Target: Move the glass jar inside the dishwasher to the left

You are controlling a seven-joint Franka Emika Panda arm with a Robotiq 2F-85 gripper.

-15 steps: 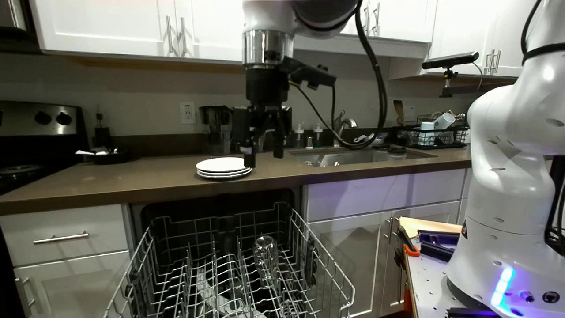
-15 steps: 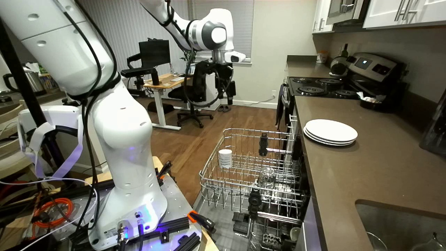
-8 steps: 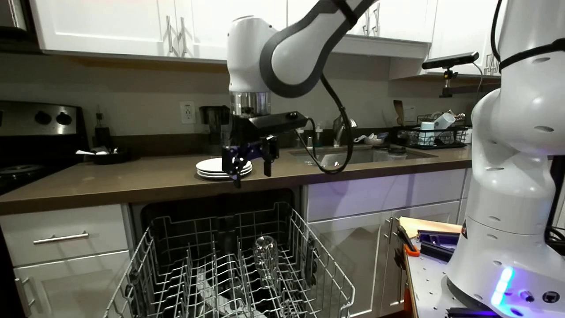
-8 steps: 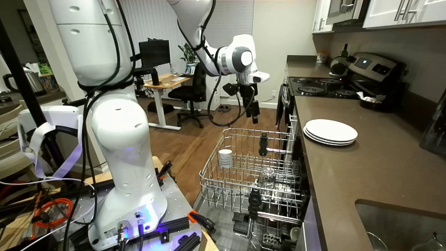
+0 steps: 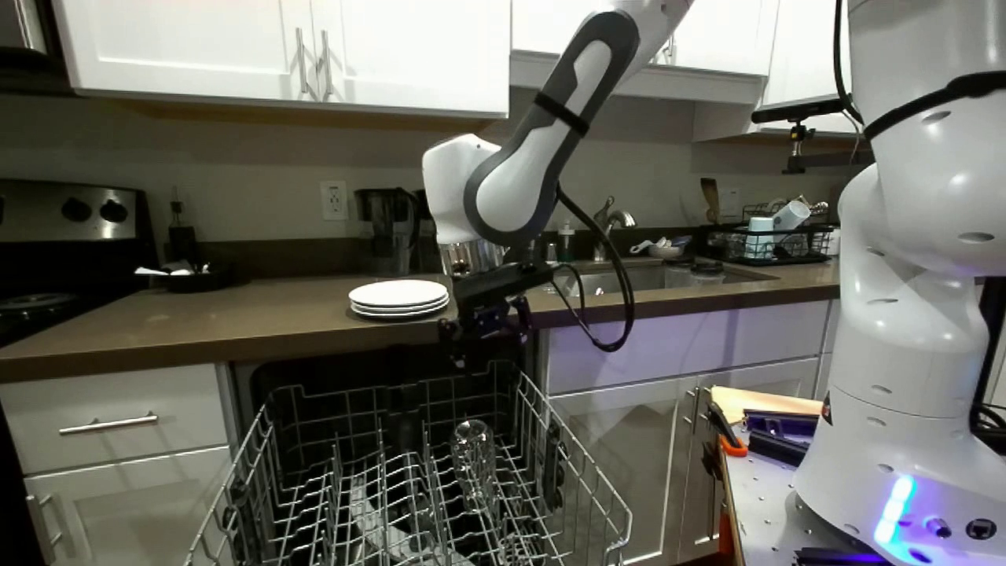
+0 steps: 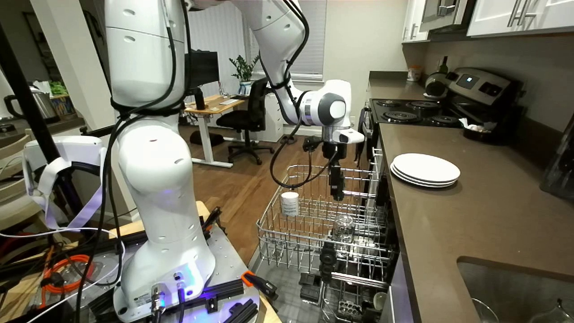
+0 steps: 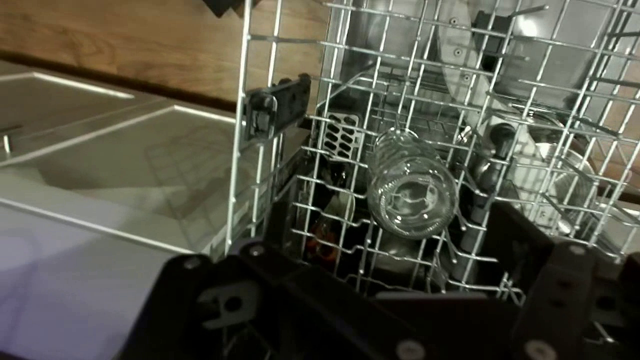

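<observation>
The clear glass jar (image 5: 474, 460) stands among the tines of the dishwasher's pulled-out wire rack (image 5: 576, 442). The jar (image 6: 344, 229) and rack (image 6: 291, 234) also show in an exterior view. In the wrist view the jar (image 7: 412, 195) has its round base facing the camera, so it stands bottom up. It sits between rows of tines of the rack (image 7: 237, 150). My gripper (image 5: 489, 344) is open and empty, above the back of the rack and higher than the jar. The gripper (image 6: 337, 194) also shows over the rack. The gripper's dark fingers (image 7: 400, 250) are spread, apart from the jar.
A stack of white plates (image 5: 398, 299) lies on the counter (image 5: 236, 326), whose edge is close to the gripper. A white cup (image 6: 289, 204) stands in the rack's outer part. A lower rack with utensils shows beneath in the wrist view. The sink (image 5: 629, 279) is to the right.
The arm has swung over the rack and come down. The gripper went from above counter height to about the counter's edge, nearer the jar, and stays open. The jar has not moved.
</observation>
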